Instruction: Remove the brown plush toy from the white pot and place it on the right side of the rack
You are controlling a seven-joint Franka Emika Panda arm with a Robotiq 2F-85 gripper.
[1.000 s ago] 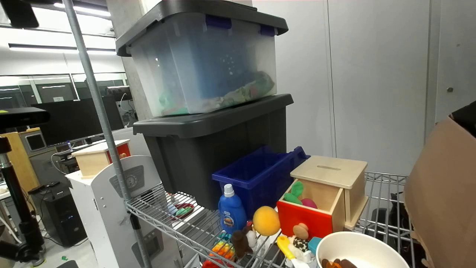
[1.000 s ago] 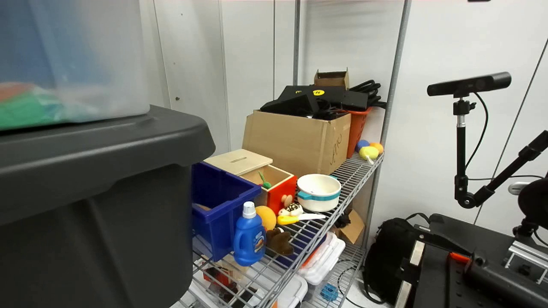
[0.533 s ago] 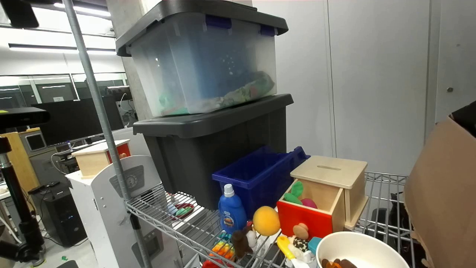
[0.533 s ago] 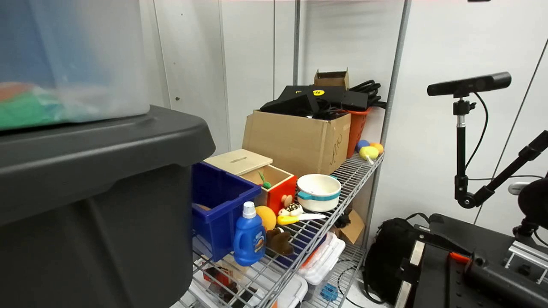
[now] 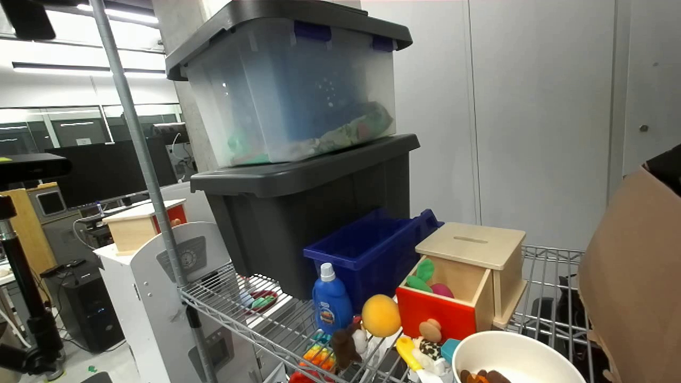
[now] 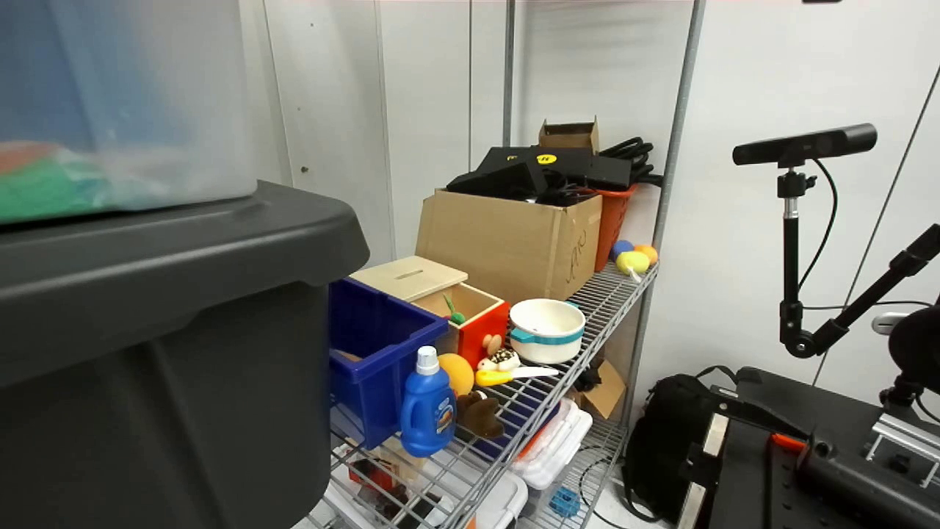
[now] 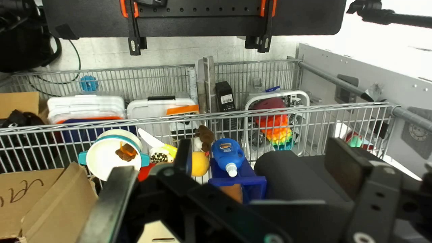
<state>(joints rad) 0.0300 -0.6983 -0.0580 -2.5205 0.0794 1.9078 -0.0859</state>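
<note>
The white pot [image 7: 101, 162], with teal handles, stands on the wire rack [image 7: 303, 110] at the left of the wrist view. It also shows in an exterior view [image 6: 547, 354] beside the wooden box. Inside it lies the brown plush toy [image 7: 126, 152], a small lump with an orange strip. An exterior view cuts the pot off at the bottom edge, with part of the toy [image 5: 492, 376] visible; elsewhere the pot wall hides it. My gripper [image 7: 265, 162] is open with nothing held, its fingers far apart, right of the pot in the wrist view. Neither exterior view shows it.
Beside the pot are a red-fronted wooden box [image 5: 436, 314], a toy knife [image 6: 518, 375] and an orange ball [image 5: 381, 316]. A blue bottle [image 7: 227, 153], a dark brown toy [image 7: 205, 135] and a blue bin [image 6: 382, 345] are near. Large grey bins [image 5: 308, 229] and a cardboard box [image 6: 499, 242] flank them.
</note>
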